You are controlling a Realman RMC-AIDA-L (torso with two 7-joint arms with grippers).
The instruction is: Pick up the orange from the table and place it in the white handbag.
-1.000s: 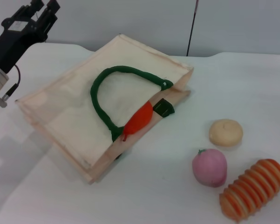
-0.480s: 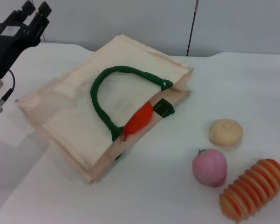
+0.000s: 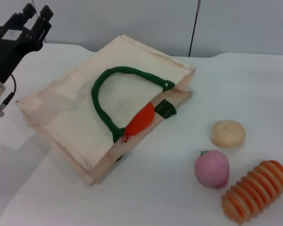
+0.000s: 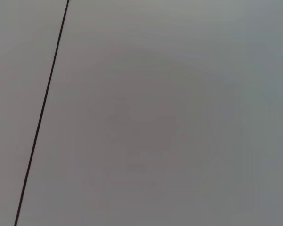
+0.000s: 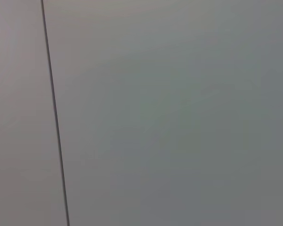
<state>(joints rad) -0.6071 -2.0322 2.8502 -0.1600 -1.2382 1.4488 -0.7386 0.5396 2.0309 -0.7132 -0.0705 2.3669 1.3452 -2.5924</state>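
While the left gripper [image 3: 36, 10] hangs raised at the far left, above the table's far-left corner, its two dark fingers stand slightly apart with nothing between them, pointing up and away. Its arm runs down toward the left edge, green light on the wrist. White handbag [image 3: 80, 113] lies flat just right of that arm, tilted diagonally, mouth toward the right. One dark green handle [image 3: 108, 89] loops across the bag's top face. An orange-red toy sits in the bag's mouth at the right edge, wedged between the canvas lips with only a slanted orange-red sliver showing, touching the handle's base and a green tab [image 3: 165, 108]. It is well apart from the left gripper, to the right and nearer, with most of the bag between them. Further right on the white table [image 3: 179, 188]: a cream bun-shaped toy [image 3: 228, 133], a pink peach-like ball [image 3: 212, 168] just nearer than it, and a ribbed orange-striped toy [image 3: 255, 190] at near right. Right gripper not seen in any view; both wrist views show only a blank grey wall with a dark line.
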